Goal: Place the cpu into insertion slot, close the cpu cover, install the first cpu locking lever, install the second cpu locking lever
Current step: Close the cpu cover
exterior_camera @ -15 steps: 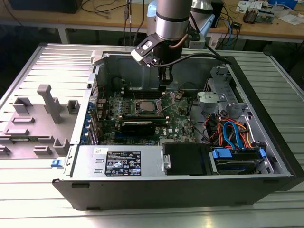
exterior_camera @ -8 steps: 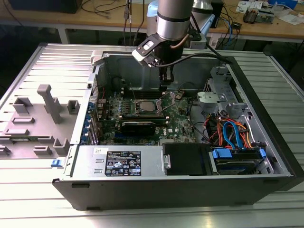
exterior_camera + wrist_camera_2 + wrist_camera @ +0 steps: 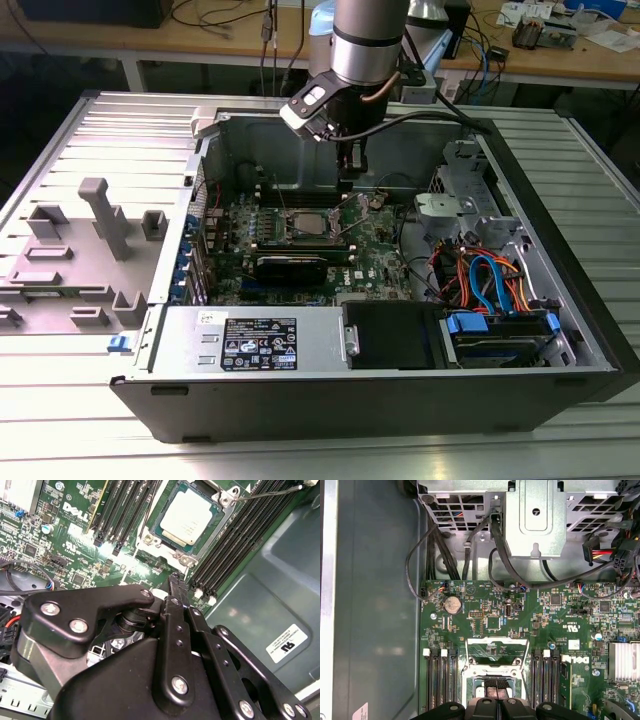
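One cpu (image 3: pixel 189 517), a flat silver-grey square, lies inside the insertion slot (image 3: pixel 184 558) and looks level in the second wrist view. One cpu cover (image 3: pixel 497 641), a thin metal frame, seems tipped back off the slot on the side toward the gripper. One locking lever (image 3: pixel 270 492), a thin wire rod, juts out from a corner of the slot, seemingly unlatched. One gripper (image 3: pixel 176 579) has its jaws closed together on nothing, the tips just beside the slot. Handling, by judgement:
- **Chip:** light, rigid, with a fragile underside.
- **Cover:** stiff but thin, best pressed at its free edge.
- **Lever:** springy and slippery, best taken near its end.
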Robot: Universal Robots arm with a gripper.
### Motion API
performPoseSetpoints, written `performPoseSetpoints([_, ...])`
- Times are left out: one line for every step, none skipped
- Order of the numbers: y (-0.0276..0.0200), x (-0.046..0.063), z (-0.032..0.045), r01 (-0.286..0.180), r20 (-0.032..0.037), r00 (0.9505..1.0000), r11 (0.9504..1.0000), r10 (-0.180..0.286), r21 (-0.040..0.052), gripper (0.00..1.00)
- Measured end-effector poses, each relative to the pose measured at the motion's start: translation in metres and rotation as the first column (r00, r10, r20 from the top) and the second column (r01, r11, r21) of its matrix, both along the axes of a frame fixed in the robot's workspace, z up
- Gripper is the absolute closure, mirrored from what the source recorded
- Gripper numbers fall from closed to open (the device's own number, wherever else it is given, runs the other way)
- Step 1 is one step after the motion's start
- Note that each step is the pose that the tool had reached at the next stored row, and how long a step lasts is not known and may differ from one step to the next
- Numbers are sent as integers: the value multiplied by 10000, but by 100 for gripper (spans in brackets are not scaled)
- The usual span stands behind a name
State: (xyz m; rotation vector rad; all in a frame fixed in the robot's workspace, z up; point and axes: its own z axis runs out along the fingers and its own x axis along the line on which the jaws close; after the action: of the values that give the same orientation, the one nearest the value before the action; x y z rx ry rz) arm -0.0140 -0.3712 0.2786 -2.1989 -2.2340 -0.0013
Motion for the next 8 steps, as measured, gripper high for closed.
performPoseSetpoints([0, 1, 0, -1, 0, 10000, 10000, 1, 0, 89])
performPoseSetpoints([0, 3, 0, 0, 0, 10000, 10000, 0, 0, 89])
performPoseSetpoints([0, 5, 0, 0, 0, 10000, 10000, 0, 0, 89])
performPoseSetpoints([0, 6, 0, 0, -1, 10000, 10000, 0, -1, 89])
performPoseSetpoints([0, 9, 0, 0, 0, 10000, 10000, 0, 0, 89])
performPoseSetpoints([0, 11, 0, 0, 0, 10000, 10000, 0, 0, 89])
performPoseSetpoints([0, 13, 0, 0, 0, 10000, 10000, 0, 0, 89])
performPoseSetpoints([0, 14, 0, 0, 0, 10000, 10000, 0, 0, 89])
